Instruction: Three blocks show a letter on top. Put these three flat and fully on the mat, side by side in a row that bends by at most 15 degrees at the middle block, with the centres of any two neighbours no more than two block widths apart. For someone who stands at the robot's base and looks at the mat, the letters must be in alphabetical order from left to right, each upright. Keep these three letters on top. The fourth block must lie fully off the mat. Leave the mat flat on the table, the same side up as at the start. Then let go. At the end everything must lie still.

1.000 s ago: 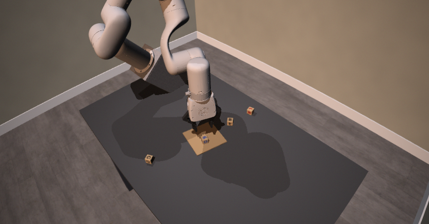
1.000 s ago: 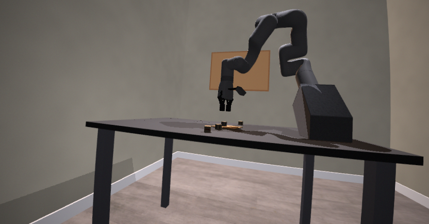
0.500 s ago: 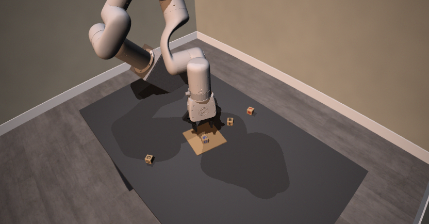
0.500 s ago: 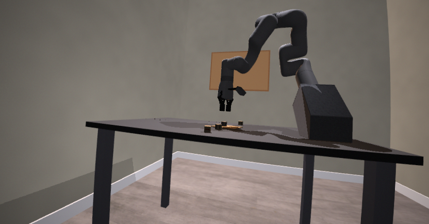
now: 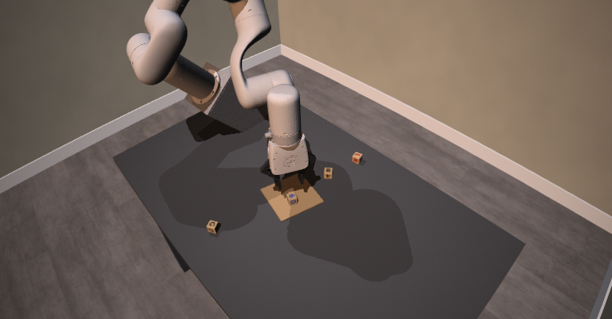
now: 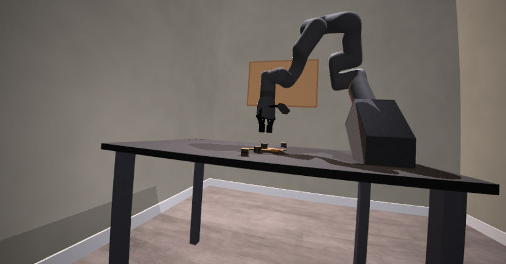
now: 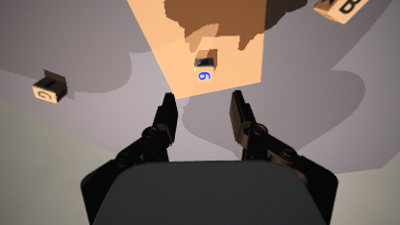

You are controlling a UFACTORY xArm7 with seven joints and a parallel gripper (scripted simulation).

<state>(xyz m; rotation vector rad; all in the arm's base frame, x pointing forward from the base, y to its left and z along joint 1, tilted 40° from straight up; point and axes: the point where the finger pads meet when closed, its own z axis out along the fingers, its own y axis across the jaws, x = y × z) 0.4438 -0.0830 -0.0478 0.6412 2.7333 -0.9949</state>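
One block (image 5: 292, 198) (image 7: 204, 72) sits on the mat (image 5: 274, 206) (image 6: 275, 150) (image 7: 240, 62); three others lie off it on the dark table (image 5: 239, 270) (image 6: 176, 154). Above the mat hangs the gripper (image 5: 289, 183) (image 6: 265, 131) (image 7: 203, 102), parted and holding nothing. Beyond the mat, plain walls (image 5: 449, 39) (image 6: 159, 50) meet a plank floor (image 5: 64, 239) (image 6: 254, 219); one wall bears an orange board (image 6: 304, 85).

Block markings, top + wrist views.
Blue "6" on top of blk (image 5: 292, 198) (image 7: 204, 74) on the mat (image 5: 280, 213) (image 7: 240, 72); black "G" on blk at table's near-left in top view (image 5: 212, 226) (image 7: 49, 91); black "B" on blk just off mat (image 5: 328, 172) (image 7: 341, 9) (lower face: too small to read for sure). Red marks on 4th blk (image 5: 357, 158), illegible.
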